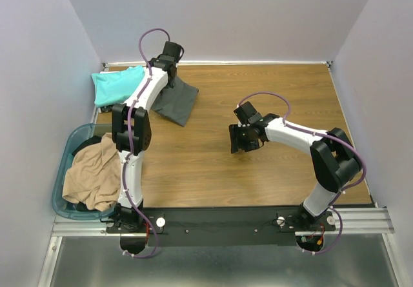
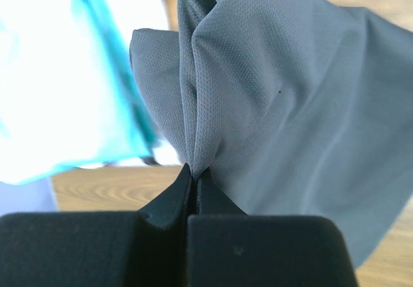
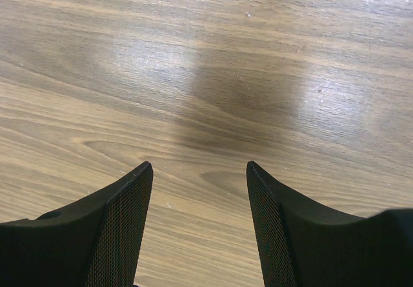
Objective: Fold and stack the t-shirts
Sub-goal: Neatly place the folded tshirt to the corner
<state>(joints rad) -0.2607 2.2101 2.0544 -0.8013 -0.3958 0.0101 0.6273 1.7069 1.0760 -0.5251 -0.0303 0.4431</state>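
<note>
My left gripper (image 1: 169, 68) is shut on a pinch of the dark grey t-shirt (image 1: 175, 101) at the far left of the table, and the cloth hangs down from it. In the left wrist view the grey t-shirt (image 2: 277, 106) bunches right at the closed fingertips (image 2: 195, 171). The teal t-shirt (image 1: 116, 84) lies folded at the far left corner, beside the grey one; it also shows in the left wrist view (image 2: 64, 87). The tan t-shirt (image 1: 93, 174) lies in the basket. My right gripper (image 1: 245, 142) is open and empty over bare wood (image 3: 200, 171). A white t-shirt shows under the teal one.
A blue-green plastic basket (image 1: 64, 164) stands at the near left edge of the table, with dark cloth under the tan shirt. The wooden table (image 1: 258, 100) is walled on three sides. A metal rail (image 1: 226, 222) with the arm bases runs along the near edge.
</note>
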